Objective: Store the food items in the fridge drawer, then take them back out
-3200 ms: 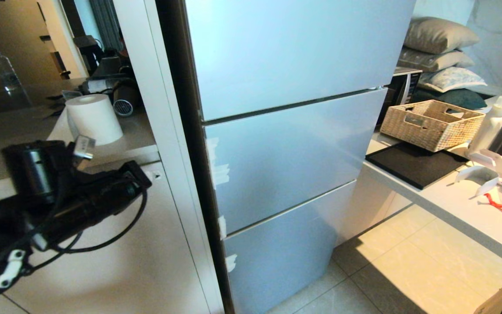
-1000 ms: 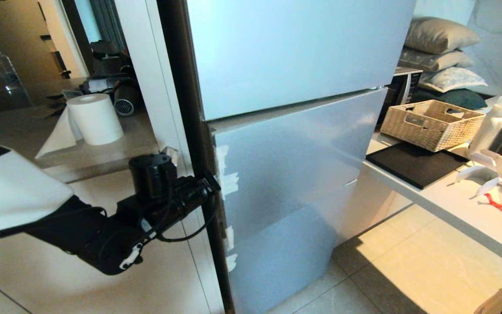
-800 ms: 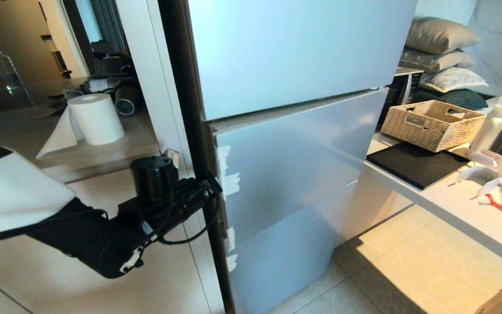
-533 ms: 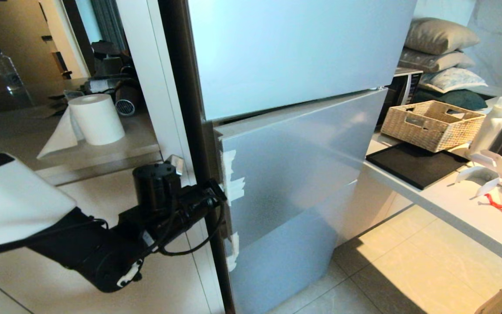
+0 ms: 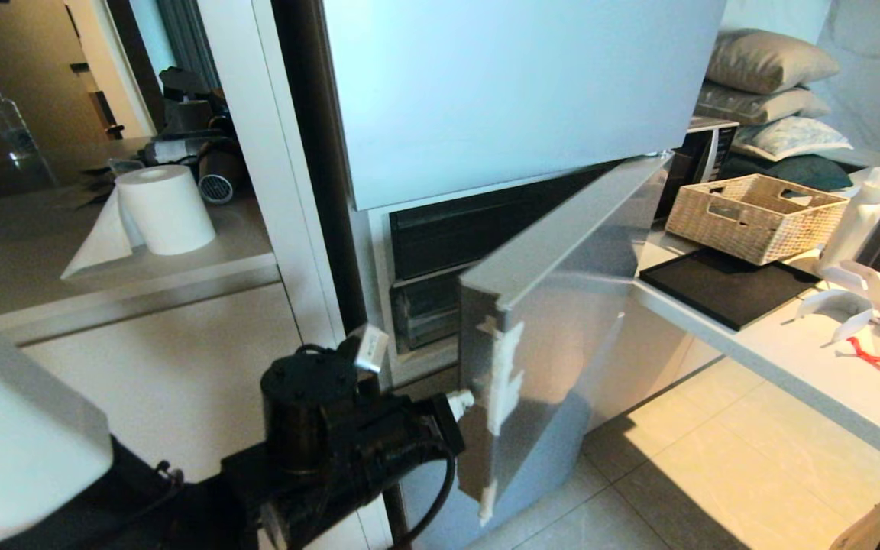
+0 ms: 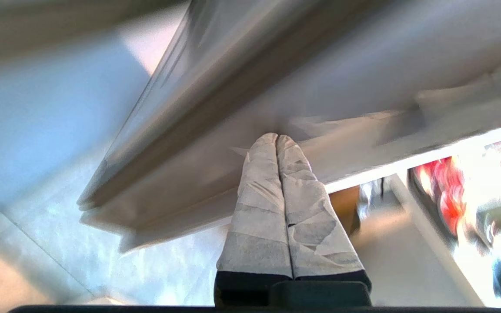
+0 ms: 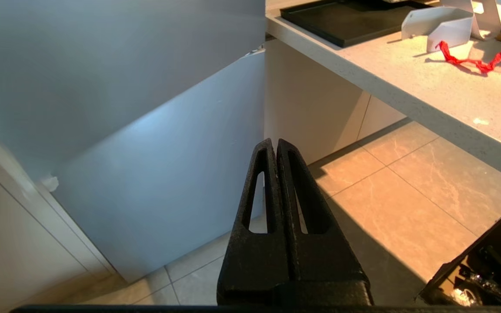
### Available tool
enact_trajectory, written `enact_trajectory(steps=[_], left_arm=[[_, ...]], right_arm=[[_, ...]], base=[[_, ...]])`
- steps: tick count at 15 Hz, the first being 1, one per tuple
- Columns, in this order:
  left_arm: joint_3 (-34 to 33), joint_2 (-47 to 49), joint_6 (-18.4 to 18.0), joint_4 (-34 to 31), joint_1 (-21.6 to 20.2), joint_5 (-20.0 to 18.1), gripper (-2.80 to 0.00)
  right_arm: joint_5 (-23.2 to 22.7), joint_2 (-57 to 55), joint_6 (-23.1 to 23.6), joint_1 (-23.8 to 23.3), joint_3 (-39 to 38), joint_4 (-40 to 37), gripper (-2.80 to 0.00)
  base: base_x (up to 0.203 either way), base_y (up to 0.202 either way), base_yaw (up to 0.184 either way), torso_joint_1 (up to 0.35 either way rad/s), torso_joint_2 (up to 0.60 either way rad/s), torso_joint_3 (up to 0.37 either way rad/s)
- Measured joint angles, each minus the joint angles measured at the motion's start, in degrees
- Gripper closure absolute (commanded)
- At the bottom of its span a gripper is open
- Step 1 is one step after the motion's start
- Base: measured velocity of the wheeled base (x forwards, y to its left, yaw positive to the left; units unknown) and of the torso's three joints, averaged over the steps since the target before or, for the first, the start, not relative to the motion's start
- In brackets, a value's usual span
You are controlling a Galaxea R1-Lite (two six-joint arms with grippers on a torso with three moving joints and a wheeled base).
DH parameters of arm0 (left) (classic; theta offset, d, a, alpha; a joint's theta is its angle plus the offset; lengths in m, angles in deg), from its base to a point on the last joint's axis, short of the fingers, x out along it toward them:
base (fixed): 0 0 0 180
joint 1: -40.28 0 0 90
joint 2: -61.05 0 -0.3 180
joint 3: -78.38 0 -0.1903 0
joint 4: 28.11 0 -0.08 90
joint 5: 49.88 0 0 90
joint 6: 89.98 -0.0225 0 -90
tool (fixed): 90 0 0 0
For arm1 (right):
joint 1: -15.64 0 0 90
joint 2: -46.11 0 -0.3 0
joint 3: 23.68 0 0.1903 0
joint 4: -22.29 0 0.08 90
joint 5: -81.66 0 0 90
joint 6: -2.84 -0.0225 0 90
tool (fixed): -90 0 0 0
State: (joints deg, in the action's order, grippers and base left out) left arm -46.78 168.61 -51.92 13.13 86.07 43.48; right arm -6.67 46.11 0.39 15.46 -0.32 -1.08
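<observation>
Door: smooth silver-grey middle fridge door (image 5: pixel 554 305) stood ajar, its taped edge free.
Left gripper (image 5: pixel 461 399): cloth-wrapped fingers (image 6: pixel 272 204) pressed together, at that edge.
Right gripper (image 7: pixel 276 145): black jaws closed, empty.

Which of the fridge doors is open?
The middle door. It has swung outward with dark shelves showing behind it, and the left pincer is at its taped edge. The top door sits flat and shut.

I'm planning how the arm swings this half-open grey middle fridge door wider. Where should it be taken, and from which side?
Probably the taped free vertical edge of the grey middle fridge door, reached from behind through the gap. That edge stands clear of the cabinet, farthest from the hinge. The left pincer, shut, already sits at the edge's inner side.
</observation>
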Motion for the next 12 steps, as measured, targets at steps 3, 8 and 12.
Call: enact_trajectory(steps=[3, 8, 12], left_arm=[[-5.83, -3.34, -1.47, -0.01, 3.92, 5.62, 0.00], [-7.84, -14.54, -7.26, -3.36, 4.34, 8.88, 0.00], [-5.68, -27.93, -24.45, -10.87, 3.25, 15.51, 0.00]], right_arm=[[-0.02, 0.00, 0.02, 0.00, 0.00, -0.01, 0.00], [-0.02, 0.00, 0.00, 0.00, 0.00, 0.00, 0.00], [-0.02, 0.00, 0.01, 0.00, 0.00, -0.01, 0.00]], base=[[0.000, 0.000, 0.000, 0.000, 0.00, 0.000], [0.000, 0.000, 0.000, 0.000, 0.00, 0.000], [0.000, 0.000, 0.000, 0.000, 0.00, 0.000]])
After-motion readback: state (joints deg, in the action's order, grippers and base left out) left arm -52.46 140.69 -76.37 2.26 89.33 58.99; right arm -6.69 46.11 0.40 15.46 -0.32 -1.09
